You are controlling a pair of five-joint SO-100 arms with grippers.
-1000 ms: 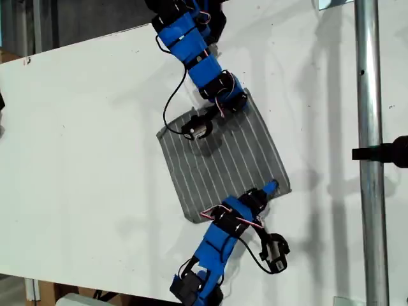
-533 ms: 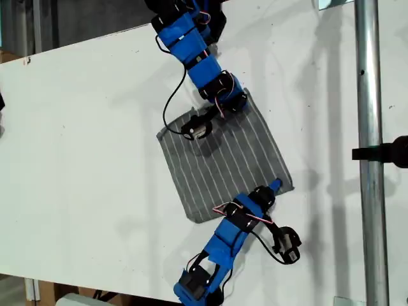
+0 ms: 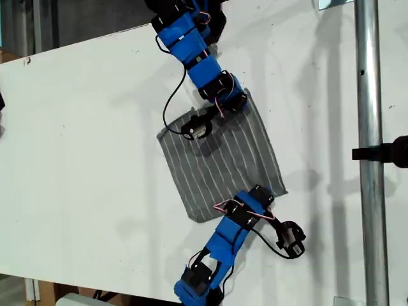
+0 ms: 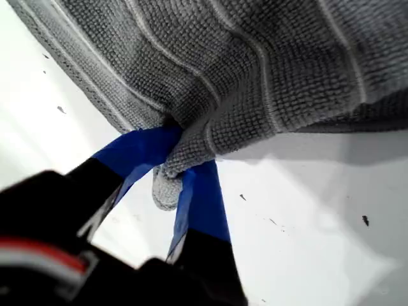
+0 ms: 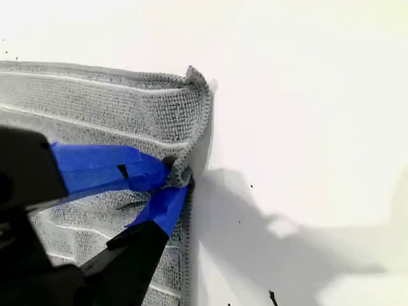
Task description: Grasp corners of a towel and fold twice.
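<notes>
1. Grips with my first gripper (image 4: 182, 159): blue-taped jaws nearly closed, one corner (image 4: 167, 191) of the towel (image 4: 255, 64) bunched between them and poking out past the tips.
2. Shows that part of the cloth raised off the white table (image 4: 306, 191), with a dark shadow beneath the lifted edge.
3. Places my first gripper (image 3: 266, 194) in the exterior view at the towel's near corner on the exterior view's right, on the arm reaching in from the near edge; the wrist hides the jaws there, so the match probably holds but rests on the wrist view.
4. Pinches with my second gripper (image 5: 178, 178): jaws drawn together on a small fold of the towel's hemmed edge, just short of another corner (image 5: 194, 73) that lies free on the table.
5. Leaves the cloth around that pinch puckered, stripes bending.
6. Sets my second gripper (image 3: 237, 102) at the towel's far corner on the exterior view's right, on the arm coming down from the far edge.
7. Spreads the towel (image 3: 220, 153) between the two arms, tilted as a diamond near the middle of the table (image 3: 83, 127).
8. Runs a metal pole (image 3: 370, 127) upright along the exterior view's right, well apart from the towel.
</notes>
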